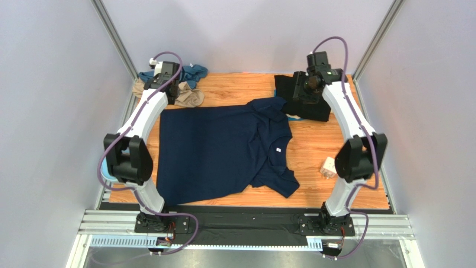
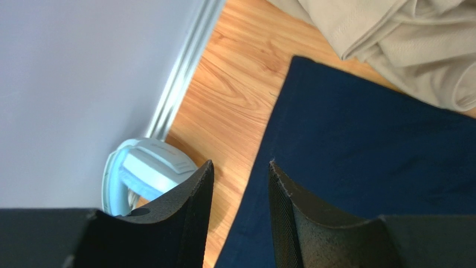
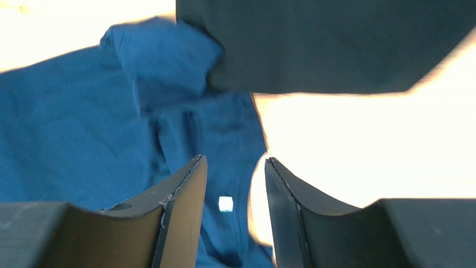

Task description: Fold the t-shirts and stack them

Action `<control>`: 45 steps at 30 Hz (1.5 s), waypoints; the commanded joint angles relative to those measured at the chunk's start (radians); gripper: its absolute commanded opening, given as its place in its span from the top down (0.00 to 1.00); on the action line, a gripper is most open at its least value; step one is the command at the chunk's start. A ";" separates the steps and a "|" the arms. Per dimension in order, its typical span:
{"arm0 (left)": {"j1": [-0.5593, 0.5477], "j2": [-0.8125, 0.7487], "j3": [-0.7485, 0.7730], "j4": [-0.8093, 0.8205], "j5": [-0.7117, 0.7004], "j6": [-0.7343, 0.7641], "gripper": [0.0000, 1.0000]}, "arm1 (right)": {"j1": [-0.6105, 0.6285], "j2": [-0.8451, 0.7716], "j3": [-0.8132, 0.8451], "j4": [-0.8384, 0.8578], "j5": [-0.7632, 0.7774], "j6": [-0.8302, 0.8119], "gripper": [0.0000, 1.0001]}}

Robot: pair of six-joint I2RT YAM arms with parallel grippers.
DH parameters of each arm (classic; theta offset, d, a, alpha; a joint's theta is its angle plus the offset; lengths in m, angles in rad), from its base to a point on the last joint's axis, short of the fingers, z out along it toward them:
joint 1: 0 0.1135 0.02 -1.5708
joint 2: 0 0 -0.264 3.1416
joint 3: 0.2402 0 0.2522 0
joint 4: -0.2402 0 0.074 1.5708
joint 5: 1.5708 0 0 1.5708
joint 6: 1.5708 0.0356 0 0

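The dark navy t-shirt [image 1: 223, 151] lies spread flat on the middle of the table, with one sleeve bunched at the back right. The black t-shirt [image 1: 304, 100] lies folded at the back right. The teal t-shirt [image 1: 194, 71] and the tan t-shirt [image 1: 189, 98] lie crumpled at the back left. My left gripper [image 1: 169, 89] is open and empty above the navy shirt's back left corner [image 2: 363, 156], with the tan shirt [image 2: 402, 39] just beyond. My right gripper [image 1: 296, 92] is open and empty over the black shirt's edge [image 3: 324, 44], with the navy shirt [image 3: 84, 128] below it.
A pale blue plastic ring [image 2: 142, 173] sits by the left wall rail, partly behind my left arm in the top view [image 1: 109, 177]. A small whitish object [image 1: 328, 166] lies on the wood near my right arm. Grey walls close in the table on three sides.
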 commanded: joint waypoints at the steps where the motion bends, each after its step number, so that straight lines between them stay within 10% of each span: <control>1: 0.002 -0.105 -0.036 -0.053 0.002 -0.030 0.53 | -0.006 -0.218 -0.108 0.018 -0.017 0.013 0.51; 10: -0.116 -0.405 -0.347 -0.067 0.386 -0.124 0.57 | 0.085 -0.397 -0.384 -0.112 -0.304 0.027 0.66; 13: -0.145 -0.455 -0.470 -0.046 0.497 -0.182 0.77 | 0.157 -0.408 -0.442 -0.132 -0.281 0.023 0.85; 14: -0.153 -0.467 -0.491 -0.046 0.508 -0.197 1.00 | 0.170 -0.405 -0.459 -0.141 -0.287 0.024 0.86; 22: -0.251 -0.406 -0.571 -0.058 0.612 -0.231 1.00 | 0.292 -0.312 -0.559 -0.177 -0.356 0.033 1.00; 45: -0.357 -0.168 -0.667 0.049 0.721 -0.296 1.00 | 0.388 -0.077 -0.837 0.033 -0.380 -0.003 1.00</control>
